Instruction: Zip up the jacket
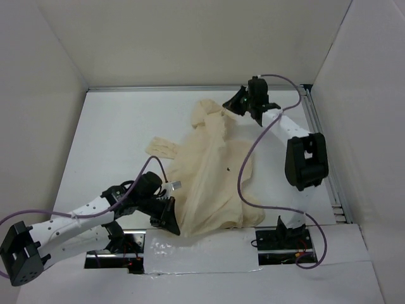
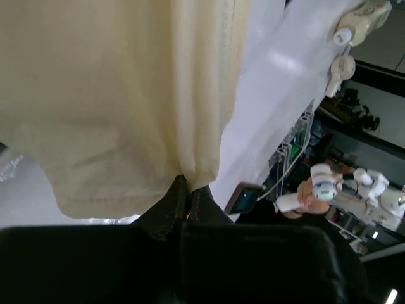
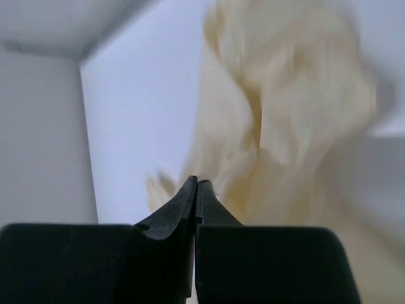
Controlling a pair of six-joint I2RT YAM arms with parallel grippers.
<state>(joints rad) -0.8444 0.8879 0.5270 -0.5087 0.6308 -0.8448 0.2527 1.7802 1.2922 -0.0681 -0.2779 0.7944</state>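
Resting on a white table (image 1: 114, 139), the jacket (image 1: 215, 183) lies between pale walls (image 1: 190, 38).

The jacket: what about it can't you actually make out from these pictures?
- The zipper: in the top view it is lost in the folds of the crumpled jacket, and its slider is too small to find.
- The dark spot: in the top view it is too small to identify.
- Right wrist view: the fabric is blurred, so it is unclear whether the shut right gripper pinches any.
- Left wrist view: the left gripper pinches an edge, but the frame cuts off which part.
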